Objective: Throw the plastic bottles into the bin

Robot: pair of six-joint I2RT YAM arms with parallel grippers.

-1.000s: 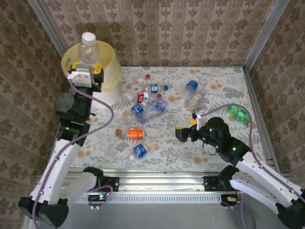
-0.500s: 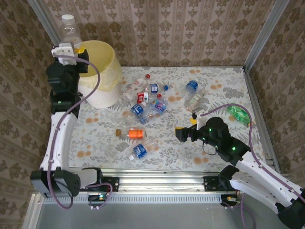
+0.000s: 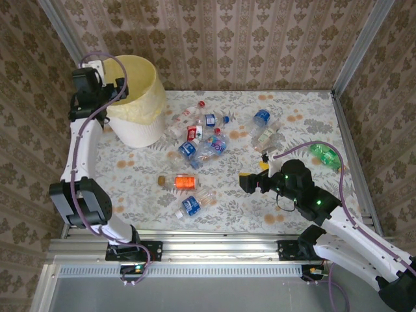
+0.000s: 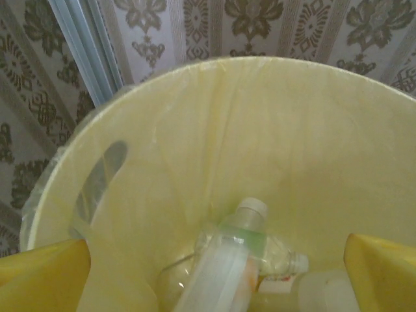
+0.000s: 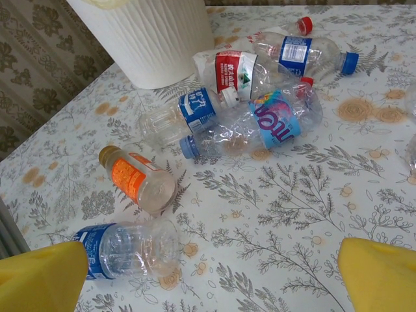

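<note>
The bin (image 3: 138, 97) stands at the back left, a white bucket with a pale yellow liner (image 4: 195, 130). My left gripper (image 3: 97, 83) hangs over its left rim, its jaws wide open, yellow fingertips (image 4: 42, 276) far apart. A blurred clear bottle with a white cap (image 4: 231, 253) is inside the bin below it, on top of another bottle (image 4: 286, 263). Several plastic bottles lie on the table: a cluster (image 3: 201, 140), an orange-labelled one (image 3: 186, 182) (image 5: 136, 179), a blue-labelled one (image 3: 190, 205) (image 5: 120, 250) and a green one (image 3: 324, 156). My right gripper (image 3: 249, 182) (image 5: 211, 279) hovers open to their right, holding nothing.
Patterned walls and metal posts close in the table on three sides. A small brown cap (image 3: 161, 179) is on the left end of the orange-labelled bottle. Two more bottles (image 3: 263, 127) lie at mid-right. The bin's ribbed white wall (image 5: 156, 39) rises behind the cluster.
The left arm swung left over the bin's rim with a clear bottle, then opened; the bottle is now inside the bin. The right arm has not moved.
</note>
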